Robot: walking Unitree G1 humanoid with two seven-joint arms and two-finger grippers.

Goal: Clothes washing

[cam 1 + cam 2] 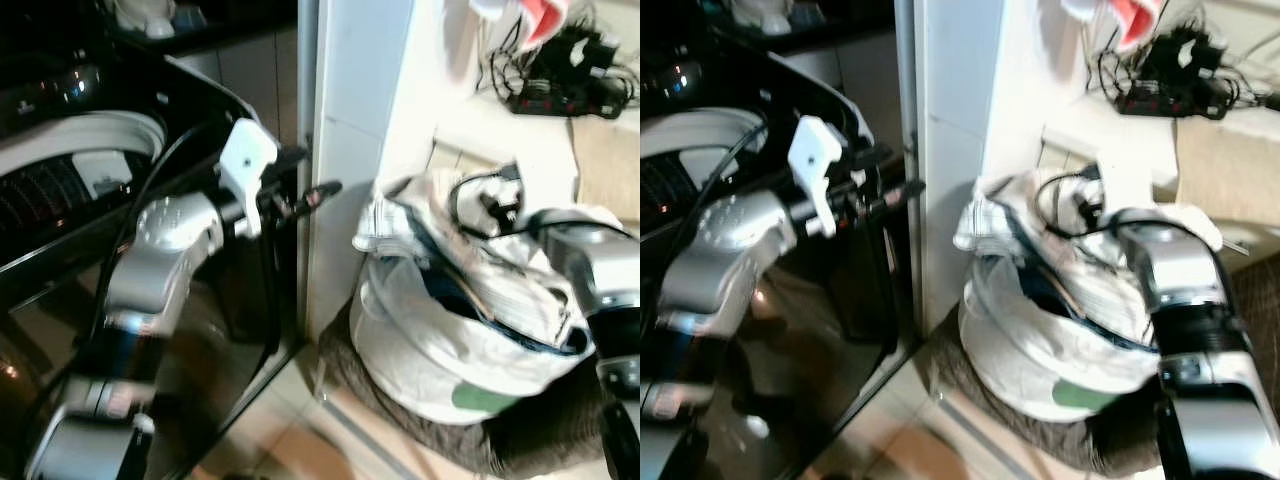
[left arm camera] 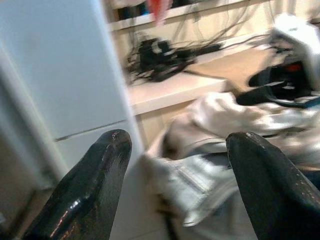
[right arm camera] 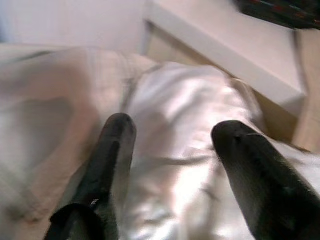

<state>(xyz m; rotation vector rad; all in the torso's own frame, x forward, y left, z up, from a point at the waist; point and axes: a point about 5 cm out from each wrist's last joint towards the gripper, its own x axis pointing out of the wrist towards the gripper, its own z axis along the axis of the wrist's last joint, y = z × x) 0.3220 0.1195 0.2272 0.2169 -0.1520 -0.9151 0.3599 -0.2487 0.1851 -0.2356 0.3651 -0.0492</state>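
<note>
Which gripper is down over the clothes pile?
The right gripper, open, is right over the white clothes in the laundry bag. The left gripper is raised beside the washing machine, open and empty.

At the right of the frame I see the laundry basket [image 1: 420, 375], white and round with a green patch low on its front wall, sitting on a dark brown mat [image 1: 400, 425] on the floor. It is heaped above its rim with clothes [image 1: 440, 250]: mostly pale, crumpled cloth, with a dark blue piece showing in the middle and one white garment hanging over the upper-left rim. At the left of the frame stands the washing machine [image 1: 70, 160], black and glossy, its lid open on a white inner rim.
</note>
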